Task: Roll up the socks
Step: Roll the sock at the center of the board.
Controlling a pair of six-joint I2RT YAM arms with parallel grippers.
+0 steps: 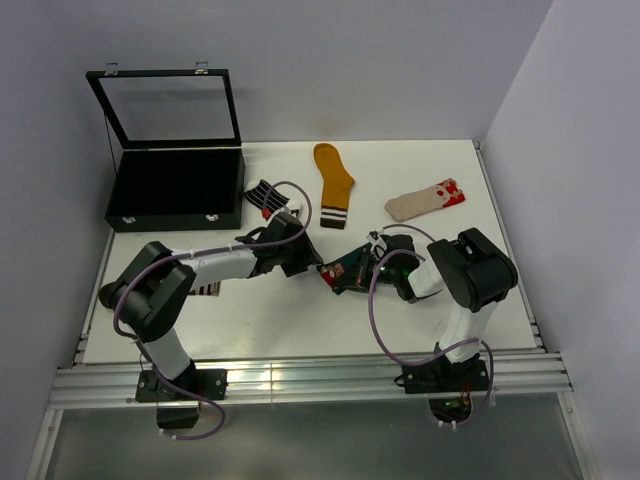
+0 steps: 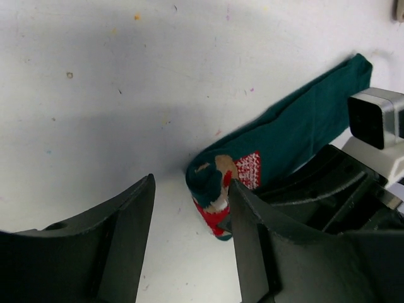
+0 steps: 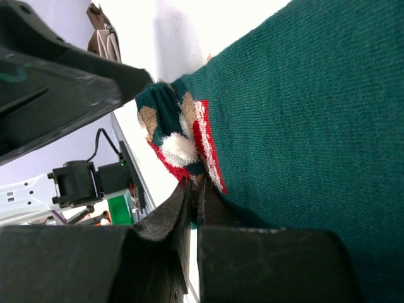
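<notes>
The dark teal sock with a red-white figure (image 1: 345, 272) lies mid-table, its end curled into a small roll (image 2: 211, 180); the rest stretches away flat (image 2: 303, 120). My right gripper (image 1: 380, 272) is shut, pinching the sock's edge beside the roll (image 3: 194, 189); teal fabric (image 3: 303, 113) fills its view. My left gripper (image 1: 310, 262) is open, its right finger (image 2: 252, 233) touching the roll and its left finger (image 2: 120, 240) apart over bare table (image 2: 183, 252). A mustard sock (image 1: 333, 180), a beige sock (image 1: 425, 200) and a black-and-white striped sock (image 1: 265, 195) lie behind.
A black case with its glass lid raised (image 1: 175, 190) stands at the back left. A striped piece of fabric (image 1: 205, 288) shows under my left arm. Walls close in the table on the left, back and right.
</notes>
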